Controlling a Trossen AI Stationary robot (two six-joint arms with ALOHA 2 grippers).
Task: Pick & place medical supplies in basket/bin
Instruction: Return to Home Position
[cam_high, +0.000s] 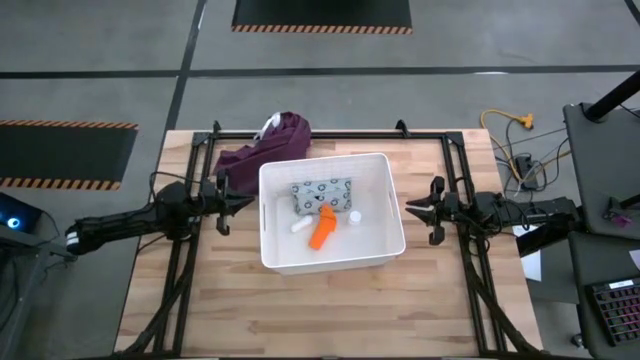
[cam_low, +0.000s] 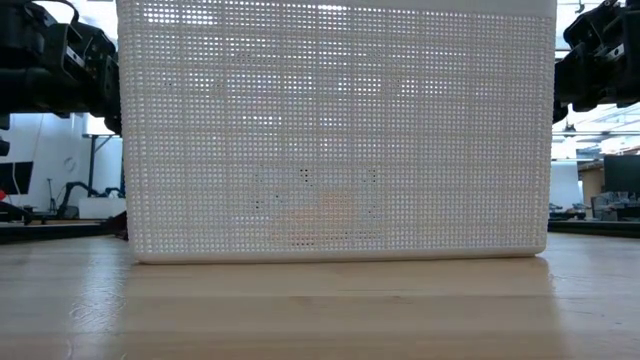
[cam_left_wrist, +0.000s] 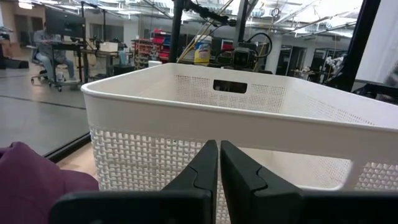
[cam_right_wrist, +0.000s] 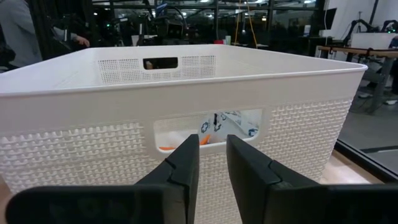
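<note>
At the centre of the wooden tabletop (cam_high: 320, 310), one white bin (cam_high: 335, 260) holds all four medical supplies. One grey-green dotted packet (cam_high: 323, 191) lies toward the back wall, with one tiny white bottle (cam_high: 354, 215), one white oblong piece (cam_high: 300, 225) and one orange tube (cam_high: 322, 232) in front of it, the tube between the two white items. One purple cloth (cam_high: 265, 150) lies bunched outside the bin's back left corner, part of it hidden behind the rim. Two grippers flank the bin, both empty. The left gripper (cam_high: 240, 200) sits just off the left wall, its fingers pressed together to a hairline slit. The right gripper (cam_high: 410, 210) sits just off the right wall, its fingers narrowly parted. From table height the bin's mesh wall hides the supplies except for a faint orange smudge. Through the handle slot facing the right wrist camera, only slivers of the tube and packet show.
</note>
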